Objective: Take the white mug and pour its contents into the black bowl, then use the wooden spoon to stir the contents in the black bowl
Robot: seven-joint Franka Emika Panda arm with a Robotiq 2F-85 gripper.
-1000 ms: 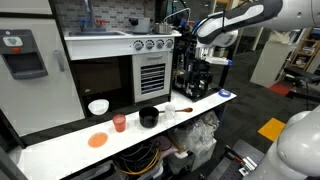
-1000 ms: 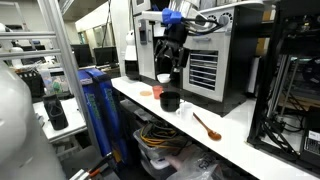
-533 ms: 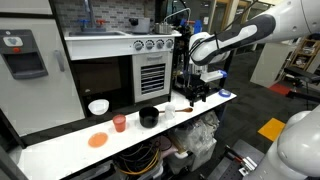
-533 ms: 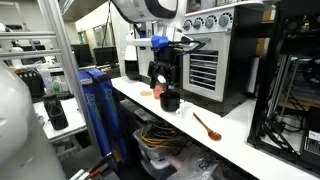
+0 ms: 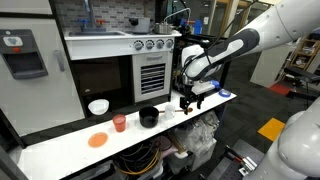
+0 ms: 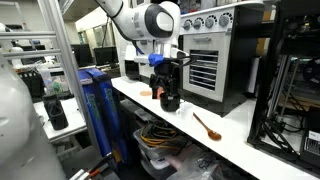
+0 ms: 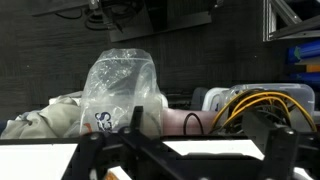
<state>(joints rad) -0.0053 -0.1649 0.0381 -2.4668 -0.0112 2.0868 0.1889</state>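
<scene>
The black bowl [image 5: 149, 117] stands on the white counter [image 5: 70, 145]. Just beside it is the small white mug [image 5: 167, 113], and the wooden spoon [image 5: 184, 109] lies past the mug toward the counter's end. My gripper [image 5: 187, 100] hangs well above the spoon end of the counter, jaws open and empty. In an exterior view the gripper [image 6: 168, 96] overlaps the black bowl [image 6: 171, 103], and the wooden spoon [image 6: 207, 126] lies nearer the camera. In the wrist view the gripper [image 7: 187, 150] is spread wide over the counter edge [image 7: 215, 150]; mug and bowl are out of that view, and a piece of the spoon shows at the bottom edge.
A red cup [image 5: 119, 122], a flat orange disc [image 5: 97, 140] and a wider white bowl [image 5: 98, 106] sit further along the counter. A toy oven [image 5: 150, 70] stands behind. Below the counter edge are a clear plastic bag [image 7: 120, 85] and yellow cables [image 7: 255, 100].
The arm has come down from high above and swung in toward the counter, ending well above the mug and spoon area. The jaws stayed open.
</scene>
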